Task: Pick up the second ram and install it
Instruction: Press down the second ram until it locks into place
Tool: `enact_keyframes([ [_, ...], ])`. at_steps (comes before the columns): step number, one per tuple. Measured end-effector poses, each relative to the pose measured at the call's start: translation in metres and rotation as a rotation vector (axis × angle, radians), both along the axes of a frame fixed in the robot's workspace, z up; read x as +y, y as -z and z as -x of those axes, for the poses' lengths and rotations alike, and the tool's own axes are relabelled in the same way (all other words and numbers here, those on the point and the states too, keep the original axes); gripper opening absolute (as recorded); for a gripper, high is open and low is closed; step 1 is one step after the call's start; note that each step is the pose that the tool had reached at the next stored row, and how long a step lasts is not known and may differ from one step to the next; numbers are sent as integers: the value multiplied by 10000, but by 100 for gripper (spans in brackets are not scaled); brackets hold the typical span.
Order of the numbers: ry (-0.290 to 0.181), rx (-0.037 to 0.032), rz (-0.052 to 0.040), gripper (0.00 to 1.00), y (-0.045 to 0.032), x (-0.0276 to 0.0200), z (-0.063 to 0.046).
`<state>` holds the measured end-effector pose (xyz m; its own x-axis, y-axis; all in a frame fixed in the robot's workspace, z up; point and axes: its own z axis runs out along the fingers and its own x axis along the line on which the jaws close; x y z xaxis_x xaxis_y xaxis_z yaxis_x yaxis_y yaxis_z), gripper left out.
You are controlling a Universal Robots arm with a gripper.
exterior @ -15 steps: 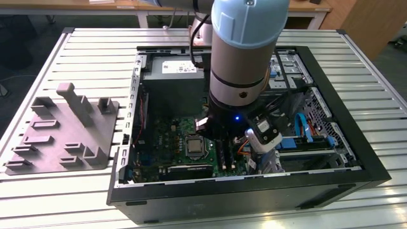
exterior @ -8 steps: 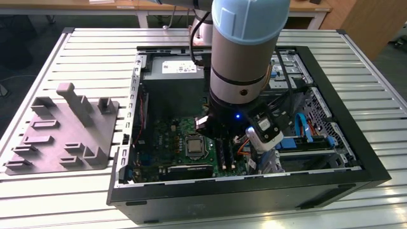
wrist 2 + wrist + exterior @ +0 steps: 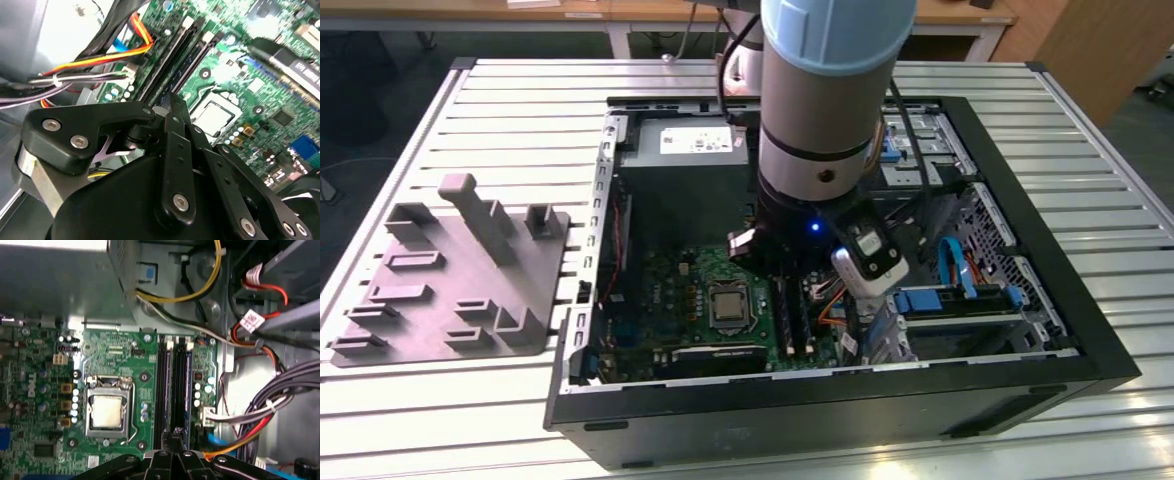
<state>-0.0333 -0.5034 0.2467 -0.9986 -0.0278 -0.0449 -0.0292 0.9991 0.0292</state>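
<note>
Green motherboard (image 3: 700, 300) lies in the open black computer case (image 3: 1047, 300) on the slatted metal table (image 3: 520, 120). In the exterior view the grey plastic fixture (image 3: 454, 275) sits at nine o'clock of the case, well apart from it, on the exterior view's left. The arm reaches down into the case, and its gripper (image 3: 781, 268) hangs over the black memory slots (image 3: 790, 312) at three o'clock of the processor socket (image 3: 724, 303).

In the second wrist view the gripper (image 3: 172, 102) has its fingertips pressed together with nothing visible between them, and the slots (image 3: 175, 55) run away beyond them.

In the first wrist view the closed gripper (image 3: 174, 436) points at one end of the slots. The second ram (image 3: 186, 385), a dark stick, seems seated in a slot beside the socket (image 3: 107, 410).
</note>
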Motion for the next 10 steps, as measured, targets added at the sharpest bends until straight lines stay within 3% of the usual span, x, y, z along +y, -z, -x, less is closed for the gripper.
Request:
enact_keyframes([
  [5,0,0,-1,10,0,86,0],
  [10,0,0,-1,10,-52,102,0],
])
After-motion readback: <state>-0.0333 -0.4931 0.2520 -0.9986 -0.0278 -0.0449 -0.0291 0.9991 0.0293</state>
